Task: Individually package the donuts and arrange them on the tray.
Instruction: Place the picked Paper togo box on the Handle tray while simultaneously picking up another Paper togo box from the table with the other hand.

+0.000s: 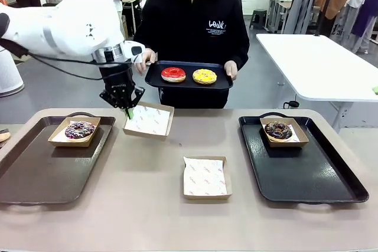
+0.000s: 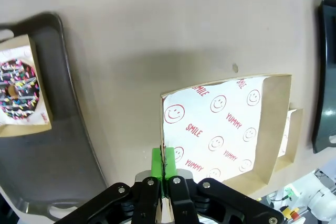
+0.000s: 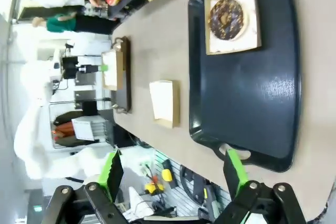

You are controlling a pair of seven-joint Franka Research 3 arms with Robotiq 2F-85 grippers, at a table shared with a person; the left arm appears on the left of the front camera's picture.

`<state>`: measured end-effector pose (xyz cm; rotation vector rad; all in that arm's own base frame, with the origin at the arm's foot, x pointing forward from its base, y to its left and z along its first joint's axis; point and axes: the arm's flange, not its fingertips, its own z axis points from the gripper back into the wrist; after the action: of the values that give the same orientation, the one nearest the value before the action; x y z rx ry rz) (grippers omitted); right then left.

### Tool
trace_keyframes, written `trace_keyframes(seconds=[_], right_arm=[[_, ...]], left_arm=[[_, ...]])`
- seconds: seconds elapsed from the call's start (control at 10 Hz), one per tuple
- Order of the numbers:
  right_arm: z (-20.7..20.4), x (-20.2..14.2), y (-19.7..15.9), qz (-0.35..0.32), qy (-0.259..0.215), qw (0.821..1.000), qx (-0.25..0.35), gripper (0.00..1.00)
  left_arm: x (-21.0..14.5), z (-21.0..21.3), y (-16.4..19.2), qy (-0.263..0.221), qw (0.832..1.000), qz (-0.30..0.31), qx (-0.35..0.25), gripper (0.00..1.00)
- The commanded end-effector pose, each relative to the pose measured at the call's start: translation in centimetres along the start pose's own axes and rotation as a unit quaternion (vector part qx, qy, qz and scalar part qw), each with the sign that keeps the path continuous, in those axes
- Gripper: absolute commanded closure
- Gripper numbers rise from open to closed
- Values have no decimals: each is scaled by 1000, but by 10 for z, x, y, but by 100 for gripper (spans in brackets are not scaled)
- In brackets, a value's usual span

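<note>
Left gripper [image 1: 129, 111] clamped on box [image 1: 149, 120] rim, right gripper [image 3: 172, 163] fingers apart above black tray [image 3: 252, 103], person [image 1: 192, 22] presenting red donut [image 1: 173, 74] and yellow donut [image 1: 204, 76].

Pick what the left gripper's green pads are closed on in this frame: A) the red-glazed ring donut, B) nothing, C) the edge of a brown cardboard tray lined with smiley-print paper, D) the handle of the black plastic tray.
C: in the left wrist view the left gripper is shut on the edge of the brown cardboard tray lined with smiley-print paper, which sits tilted.
</note>
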<state>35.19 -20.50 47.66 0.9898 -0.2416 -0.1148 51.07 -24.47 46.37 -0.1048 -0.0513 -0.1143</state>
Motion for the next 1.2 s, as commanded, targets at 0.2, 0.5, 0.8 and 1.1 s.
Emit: trace_keyframes(seconds=[0.2, 0.5, 0.8, 1.1], right_arm=[[17, -7, -85, -26, -23, 993, 114, 0], [11, -2, -128, -50, -16, 987, 153, 0], [6, -4, -137, -47, -14, 987, 153, 0], [2, -4, -137, -60, -9, 988, 143, 0]], left_arm=[[37, 9, -13, 6, 1000, 1, 19, 100], [47, 12, -8, -2, 1000, 16, 24, 100], [58, 13, 0, -2, 999, 37, 26, 100], [53, 10, 4, -4, 1000, 28, 10, 100]])
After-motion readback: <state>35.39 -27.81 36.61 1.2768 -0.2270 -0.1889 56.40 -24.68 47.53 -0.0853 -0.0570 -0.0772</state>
